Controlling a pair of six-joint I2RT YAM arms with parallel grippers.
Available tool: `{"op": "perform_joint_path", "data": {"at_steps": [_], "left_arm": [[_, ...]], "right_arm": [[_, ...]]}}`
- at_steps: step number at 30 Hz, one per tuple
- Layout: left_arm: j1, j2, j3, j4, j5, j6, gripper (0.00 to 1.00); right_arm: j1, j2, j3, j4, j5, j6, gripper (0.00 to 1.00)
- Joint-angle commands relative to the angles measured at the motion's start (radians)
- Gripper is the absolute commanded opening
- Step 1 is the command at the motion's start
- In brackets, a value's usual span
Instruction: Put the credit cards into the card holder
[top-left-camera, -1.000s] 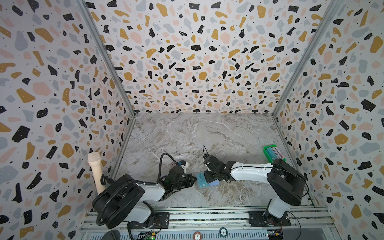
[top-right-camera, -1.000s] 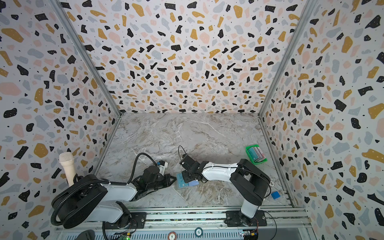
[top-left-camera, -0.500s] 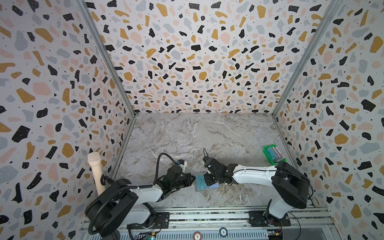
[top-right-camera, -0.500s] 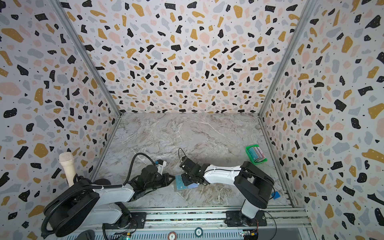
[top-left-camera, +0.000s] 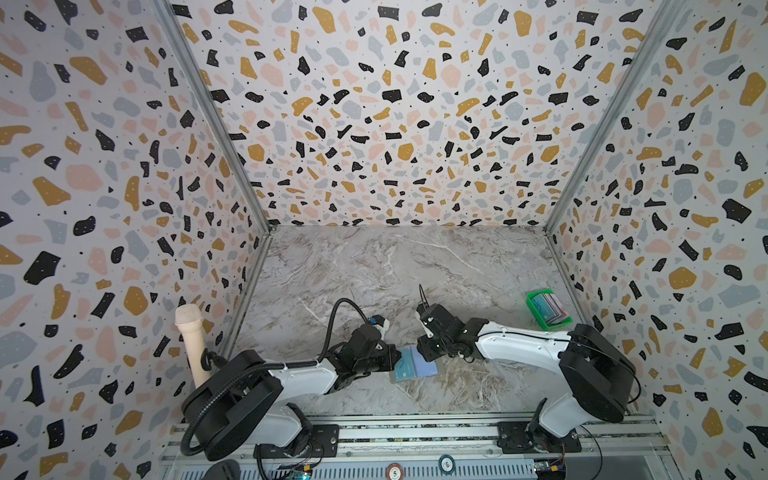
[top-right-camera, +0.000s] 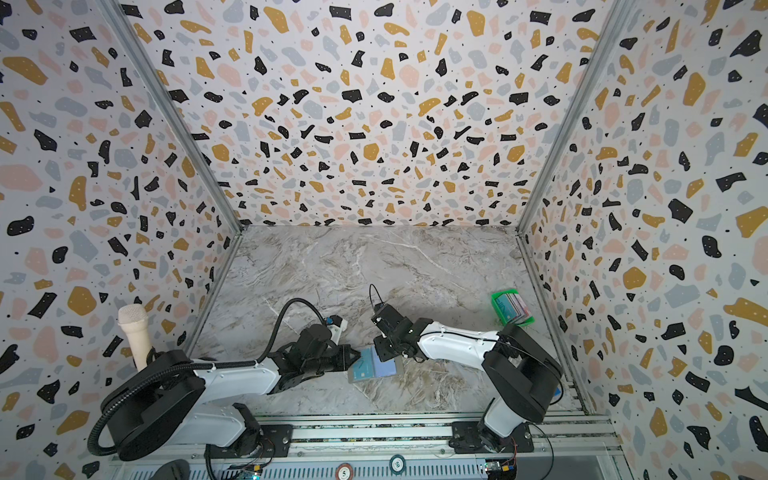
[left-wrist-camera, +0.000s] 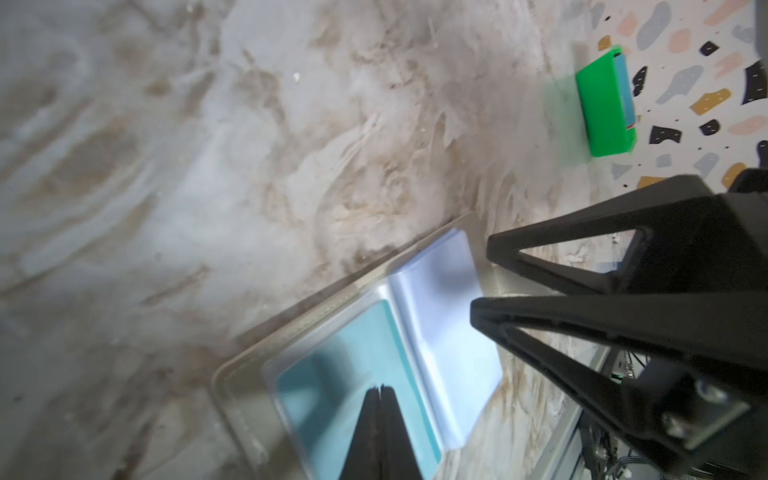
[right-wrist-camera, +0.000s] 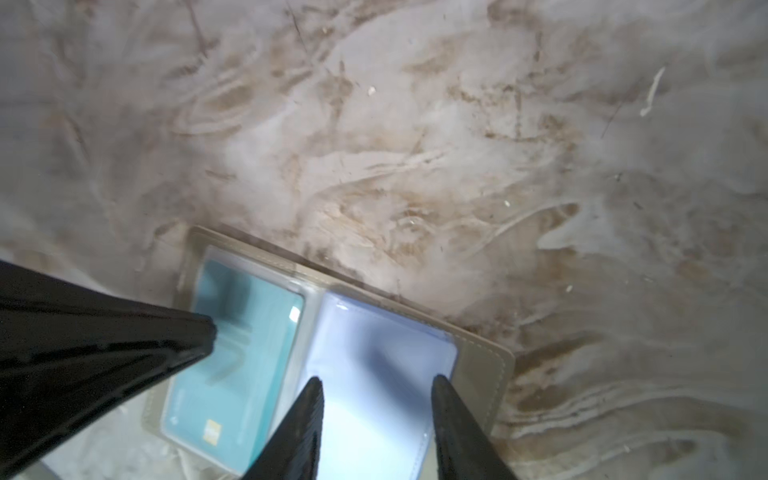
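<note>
Over the card holder (right-wrist-camera: 482, 374), your clenched left pincer (left-wrist-camera: 380, 388) hovered above the teal card (right-wrist-camera: 249, 340) beneath it | right pincer (right-wrist-camera: 376, 380) hung released, empty, above the pale-blue card (right-wrist-camera: 382, 340)

Marble tbl (top-left-camera: 374, 266): card holder (right-wrist-camera: 484, 365) (open), green tray (left-wrist-camera: 602, 108).

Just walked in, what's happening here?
Two arms work on an open card holder on the table. A teal card and a pale blue card sit in its pockets. The jaws of the left arm are shut, tip at the teal card; those of the right arm stand open over the pale blue card. More cards wait in the green tray.
</note>
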Motion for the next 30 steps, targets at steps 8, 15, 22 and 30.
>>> {"op": "perform_joint_path", "data": {"at_steps": [8, 15, 22, 30], "left_arm": [[-0.003, 0.047, 0.005, 0.026, -0.019, 0.032, 0.00], [-0.002, 0.073, 0.009, 0.027, -0.024, 0.046, 0.00], [-0.002, 0.098, 0.003, 0.043, -0.017, 0.043, 0.00], [-0.003, 0.133, -0.013, 0.088, 0.000, 0.027, 0.00]], "right_arm": [[0.003, 0.046, 0.033, -0.037, 0.026, -0.043, 0.44], [0.046, 0.103, 0.000, -0.022, 0.018, -0.018, 0.42], [0.054, 0.025, -0.049, 0.103, -0.134, 0.030, 0.46], [0.055, 0.050, -0.040, 0.107, -0.131, 0.045, 0.28]]}}
